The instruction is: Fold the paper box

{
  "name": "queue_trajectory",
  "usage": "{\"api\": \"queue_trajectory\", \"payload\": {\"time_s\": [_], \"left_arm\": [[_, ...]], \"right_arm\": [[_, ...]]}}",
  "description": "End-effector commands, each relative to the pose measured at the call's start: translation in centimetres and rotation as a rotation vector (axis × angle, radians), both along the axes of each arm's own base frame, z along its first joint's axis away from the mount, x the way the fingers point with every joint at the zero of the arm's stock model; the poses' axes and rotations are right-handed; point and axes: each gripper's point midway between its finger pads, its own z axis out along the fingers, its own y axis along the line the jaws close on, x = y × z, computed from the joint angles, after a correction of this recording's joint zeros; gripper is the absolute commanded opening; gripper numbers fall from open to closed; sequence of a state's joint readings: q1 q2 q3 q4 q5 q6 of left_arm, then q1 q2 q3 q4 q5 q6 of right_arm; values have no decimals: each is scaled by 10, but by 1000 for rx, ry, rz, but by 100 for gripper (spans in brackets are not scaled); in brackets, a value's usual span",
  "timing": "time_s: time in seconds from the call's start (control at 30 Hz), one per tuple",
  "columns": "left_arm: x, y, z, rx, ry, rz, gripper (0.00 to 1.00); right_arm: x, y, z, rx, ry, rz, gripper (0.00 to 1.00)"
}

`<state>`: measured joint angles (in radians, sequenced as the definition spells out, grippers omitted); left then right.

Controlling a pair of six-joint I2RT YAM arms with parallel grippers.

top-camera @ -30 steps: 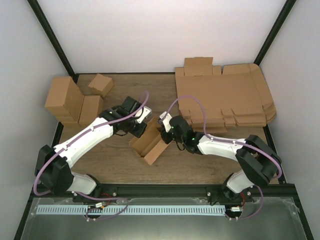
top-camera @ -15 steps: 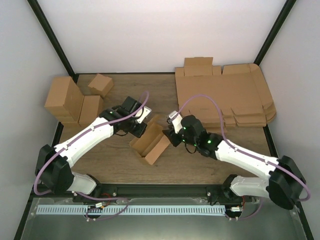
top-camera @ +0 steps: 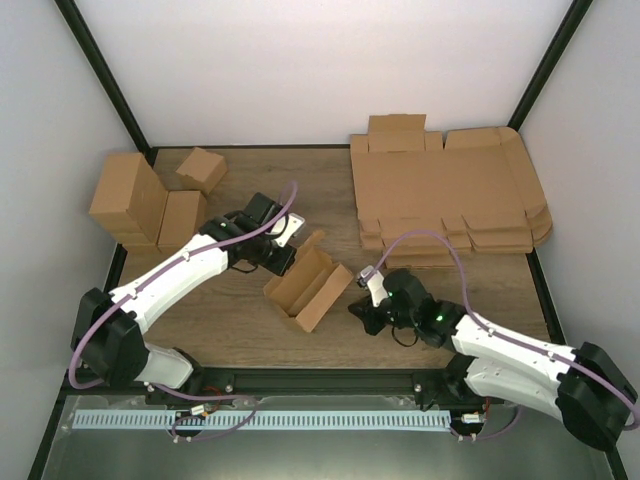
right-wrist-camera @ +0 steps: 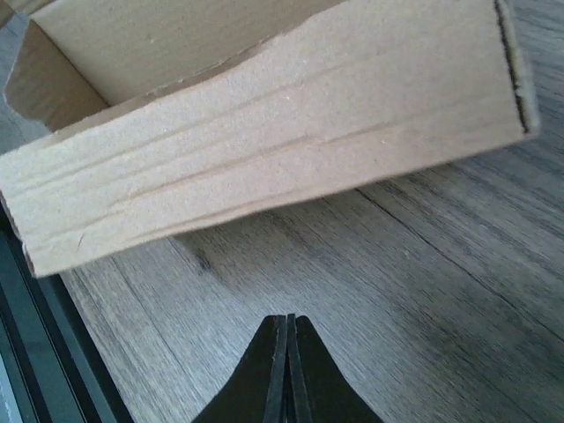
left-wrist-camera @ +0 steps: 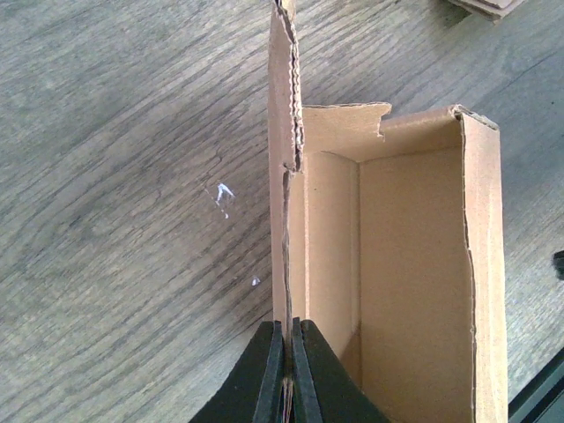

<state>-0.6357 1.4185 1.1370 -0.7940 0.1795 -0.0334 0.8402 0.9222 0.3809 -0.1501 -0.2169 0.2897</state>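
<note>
The paper box [top-camera: 312, 286] is a long narrow open-topped brown cardboard box lying slantwise on the table's middle. In the left wrist view [left-wrist-camera: 401, 273] I look into its open inside. My left gripper [top-camera: 285, 250] [left-wrist-camera: 288, 335] is shut on the box's far left wall, pinching the thin cardboard edge between its fingers. My right gripper [top-camera: 362, 308] [right-wrist-camera: 285, 330] is shut and empty, low over the table just right of the box, apart from it. In the right wrist view the box's outer long wall [right-wrist-camera: 264, 150] stands ahead of the fingers.
A thick pile of flat cardboard sheets [top-camera: 450, 195] lies at the back right. Several blocky folded boxes [top-camera: 150, 195] stand at the back left. The table's black front rail [top-camera: 320, 380] runs behind the arms' bases.
My right gripper has shut and pulled back toward the near right, down to the table. The box has shifted slightly right. My left gripper keeps its hold.
</note>
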Motion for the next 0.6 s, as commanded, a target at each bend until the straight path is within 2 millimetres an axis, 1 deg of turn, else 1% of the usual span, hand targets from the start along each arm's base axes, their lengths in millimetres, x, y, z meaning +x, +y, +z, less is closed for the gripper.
{"api": "queue_trajectory", "payload": {"time_s": [0.0,0.1,0.13,0.27,0.43,0.57], "left_arm": [[-2,-10,6,-52,8,-8,4],[-4,-12,6,-70,16,-10,4],[-5,-13,5,-74,21,-10,4],[-9,-18,5,-114,43,-16,4],[-18,-31,3,-193,84,-38,4],[-26,-39,-3,-219,126,-51,4]], "right_arm": [[11,22,18,117,-17,-2,1],[17,35,17,141,-13,15,1],[19,38,12,135,0,18,1],[27,52,12,150,5,31,1],[34,62,24,190,-20,34,1],[38,66,27,192,-27,38,1]]}}
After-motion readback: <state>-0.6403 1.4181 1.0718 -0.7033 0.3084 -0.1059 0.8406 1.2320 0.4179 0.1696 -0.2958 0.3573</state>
